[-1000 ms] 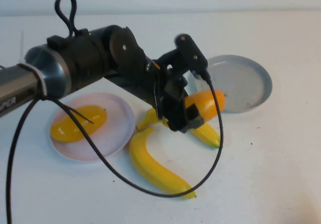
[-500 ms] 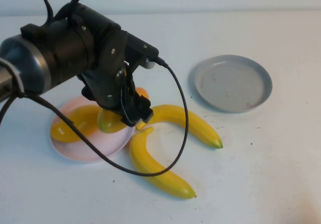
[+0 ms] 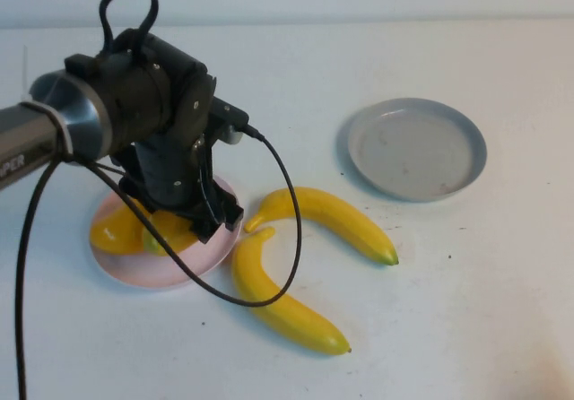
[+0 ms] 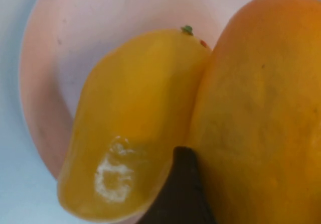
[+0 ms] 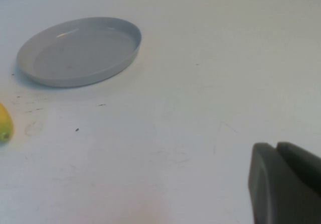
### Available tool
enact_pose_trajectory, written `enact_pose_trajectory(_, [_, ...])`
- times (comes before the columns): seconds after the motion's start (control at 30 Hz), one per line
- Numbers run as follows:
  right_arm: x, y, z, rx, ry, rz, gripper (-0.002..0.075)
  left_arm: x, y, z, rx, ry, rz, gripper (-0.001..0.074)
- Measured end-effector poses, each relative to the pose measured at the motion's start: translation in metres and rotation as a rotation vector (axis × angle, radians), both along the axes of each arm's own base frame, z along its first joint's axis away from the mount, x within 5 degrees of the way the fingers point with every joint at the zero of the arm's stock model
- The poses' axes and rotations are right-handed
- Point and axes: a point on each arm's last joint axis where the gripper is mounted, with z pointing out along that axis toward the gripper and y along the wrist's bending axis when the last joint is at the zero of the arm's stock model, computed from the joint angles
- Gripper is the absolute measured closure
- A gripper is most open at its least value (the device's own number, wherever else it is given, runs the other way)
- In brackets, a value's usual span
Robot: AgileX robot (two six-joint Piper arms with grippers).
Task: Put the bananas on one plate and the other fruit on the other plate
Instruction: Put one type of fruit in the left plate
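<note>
worktop [image 3: 466, 310]: white, matte, with faint scuffs; pale wall behind it.

pink plate [image 3: 134, 270]: on my left side of the worktop. it carries two mangoes side by side and touching: the yellow mango [image 4: 135, 118] and the orange mango [image 4: 256, 108], small green stem nubs on both.

left jaws [image 3: 193, 221]: my left arm reaches over the pink plate with the jaws down at the mangoes. they stand wide around the orange mango; one dark finger [image 4: 178, 194] sits in the seam between the two fruits. whether the orange mango rests fully on the plate i cannot tell.

bananas: two, on the bare worktop just right of the pink plate. upper banana [image 3: 327, 221] arches toward the grey plate; lower banana [image 3: 278, 297] lies nearer me, its stem end close to the upper one's stem.

grey plate [image 3: 466, 162]: further right and further back, well apart from the bananas, a few dark specks in it.

right jaws [image 5: 286, 184]: pressed together, low over bare worktop on my right, near nothing.
</note>
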Motion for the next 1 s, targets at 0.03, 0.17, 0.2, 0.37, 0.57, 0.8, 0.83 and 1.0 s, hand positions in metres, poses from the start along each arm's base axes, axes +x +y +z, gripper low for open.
enact_pose_trajectory(0.03, [0.0,0.0,0.0,0.0,0.0,0.0,0.0743,0.001,-0.001,-0.005,0.007,0.011,-0.003,0.0206])
enact_pose_trajectory(0.17, [0.0,0.0,0.0,0.0,0.0,0.0,0.0743,0.006,-0.003,-0.023,0.037,0.055,-0.03,0.0206])
enact_pose_trajectory(0.2, [0.0,0.0,0.0,0.0,0.0,0.0,0.0743,0.006,-0.004,-0.027,0.042,0.064,-0.032,0.0206])
enact_pose_trajectory(0.37, [0.0,0.0,0.0,0.0,0.0,0.0,0.0743,0.007,-0.004,-0.03,0.044,0.067,-0.037,0.0199])
enact_pose_trajectory(0.57, [0.0,0.0,0.0,0.0,0.0,0.0,0.0743,0.007,-0.004,-0.028,0.05,0.072,-0.034,0.0083])
enact_pose_trajectory(0.8, [0.0,0.0,0.0,0.0,0.0,0.0,0.0743,0.014,-0.007,0.0,0.045,0.069,0.028,0.0066])
enact_pose_trajectory(0.83, [0.0,0.0,0.0,0.0,0.0,0.0,0.0743,0.015,-0.008,0.005,0.032,0.06,0.031,0.0069])
enact_pose_trajectory(1.0, [0.0,0.0,0.0,0.0,0.0,0.0,0.0743,0.012,-0.015,0.032,-0.075,0.028,0.021,0.0256])
